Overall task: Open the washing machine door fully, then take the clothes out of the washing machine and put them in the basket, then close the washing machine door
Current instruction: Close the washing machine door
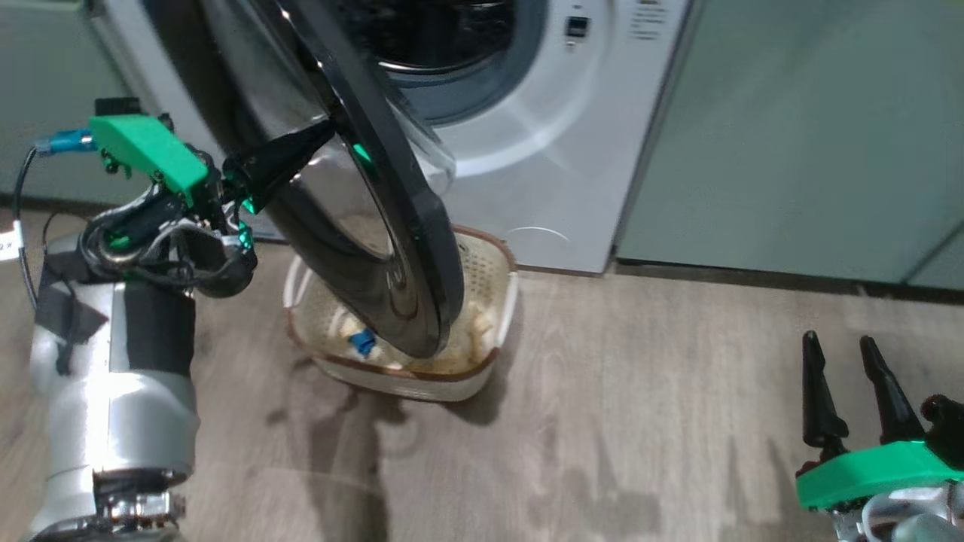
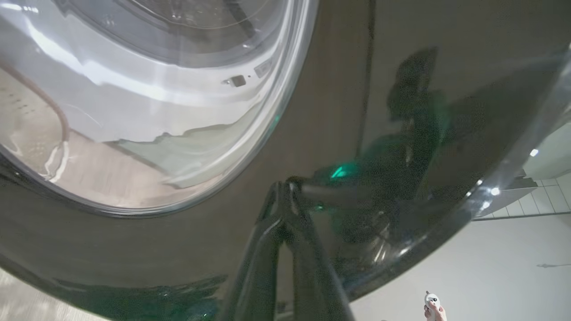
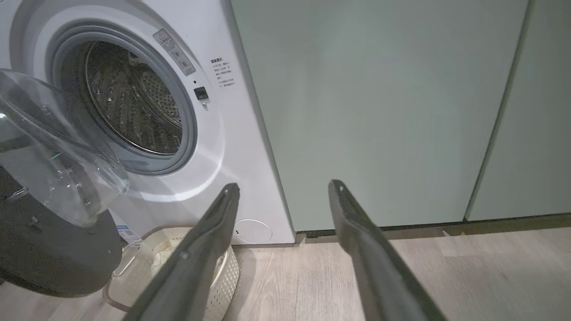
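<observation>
Left zone, head view: the left gripper (image 1: 325,129) sits at the upper left on its pale forearm, with a green housing behind it; its fingers (image 2: 263,249) are pressed together with no object between them; the fingertips touch the glossy black rim of the washing machine door (image 1: 392,226); in the left wrist view the tips meet their own reflection on that rim, to the lower right of the glass bowl window (image 2: 134,111); at the bottom right edge of that view a person's hand (image 2: 436,314) holds a small white device

Centre zone: the door stands partly open, swung out from the washing machine (image 1: 542,150) and seen nearly edge-on, running from top centre down to mid-frame; its lower edge overlaps the basket (image 1: 506,260) in the picture; the basket stands on the wooden floor (image 1: 640,421), just in front of the machine's lower front; the clothes (image 1: 478,324), pale yellow, lie inside the basket, with a blue piece (image 1: 362,342) towards its left side; the right wrist view shows the perforated steel drum (image 3: 134,102) through the open port, inside the grey ring

Right zone: sage-green cabinet fronts (image 1: 791,135) adjoin the machine's right side; the right gripper (image 1: 838,342) sits at the lower right, well apart from the machine; its fingers are spread, point up the frame and grip nothing
</observation>
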You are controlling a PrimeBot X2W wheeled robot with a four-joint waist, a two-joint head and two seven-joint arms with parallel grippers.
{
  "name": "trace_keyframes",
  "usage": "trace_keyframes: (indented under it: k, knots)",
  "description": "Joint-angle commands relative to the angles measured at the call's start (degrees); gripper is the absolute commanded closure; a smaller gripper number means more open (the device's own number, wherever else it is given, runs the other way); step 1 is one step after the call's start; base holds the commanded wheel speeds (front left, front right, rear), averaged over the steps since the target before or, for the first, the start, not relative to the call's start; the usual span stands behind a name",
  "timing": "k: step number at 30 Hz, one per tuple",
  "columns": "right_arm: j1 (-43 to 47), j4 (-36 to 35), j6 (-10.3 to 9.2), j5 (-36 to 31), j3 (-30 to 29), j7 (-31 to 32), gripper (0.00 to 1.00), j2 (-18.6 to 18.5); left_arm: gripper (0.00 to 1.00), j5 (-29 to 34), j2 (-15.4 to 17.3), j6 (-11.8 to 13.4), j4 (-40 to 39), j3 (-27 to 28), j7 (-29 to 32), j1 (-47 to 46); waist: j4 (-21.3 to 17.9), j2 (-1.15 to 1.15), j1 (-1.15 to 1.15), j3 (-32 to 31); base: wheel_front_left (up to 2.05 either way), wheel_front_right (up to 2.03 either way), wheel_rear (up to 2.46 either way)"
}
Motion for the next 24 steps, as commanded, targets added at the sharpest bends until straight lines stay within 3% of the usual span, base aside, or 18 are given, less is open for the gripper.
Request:
trace_keyframes:
  k: [1, 12, 24]
  knots:
    - [-1.63, -1.89, 0.0, -0.44, 0.95, -0.55, 0.0, -0.19, 1.0, 0.67, 1.71, -0.08, -2.53, 1.36, -0.58, -0.69, -1.86, 0.0, 0.0, 0.2, 0.0, 0.0, 0.0]
    - [-1.78, -1.97, 0.0, -0.35, 0.88, -0.55, 0.0, -0.04, 1.0, 1.9, 0.61, -2.3, -1.74, 2.83, -7.77, -0.8, -6.77, 0.0, 0.0, 0.42, 0.0, 0.0, 0.0]
    - [-1.64, -1.97, 0.0, -0.44, 0.39, -0.55, 0.0, 0.12, 0.98, 3.48, 0.81, -5.2, 1.63, 3.1, -12.43, -0.32, -6.04, 0.0, 0.0, -0.03, 0.0, 0.0, 0.0]
